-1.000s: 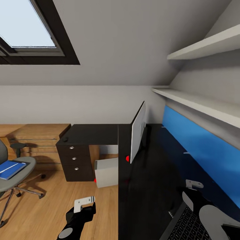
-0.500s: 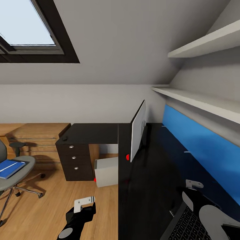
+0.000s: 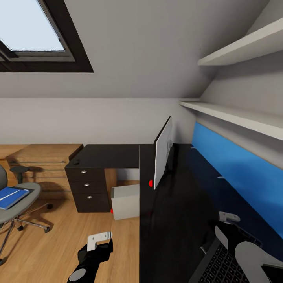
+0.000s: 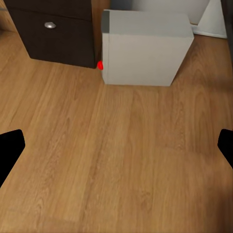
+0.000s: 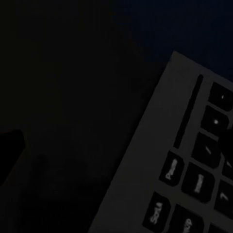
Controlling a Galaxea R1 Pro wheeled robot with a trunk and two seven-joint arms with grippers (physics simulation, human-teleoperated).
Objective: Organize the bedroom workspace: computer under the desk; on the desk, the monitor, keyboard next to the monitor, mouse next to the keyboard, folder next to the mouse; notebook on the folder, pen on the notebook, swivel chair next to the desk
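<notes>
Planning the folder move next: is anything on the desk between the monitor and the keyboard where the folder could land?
Nothing visible. The black desk top is bare between the monitor and the keyboard. The folder lies on the swivel chair, across open floor from the desk.

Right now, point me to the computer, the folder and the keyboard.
computer [image 4: 145, 48]: left wrist view, its pale grey top panel.
folder [image 3: 11, 196]: head view, blue cover, lying on the chair seat.
keyboard [image 3: 220, 267]: head view, key rows on the desk's near end.
</notes>
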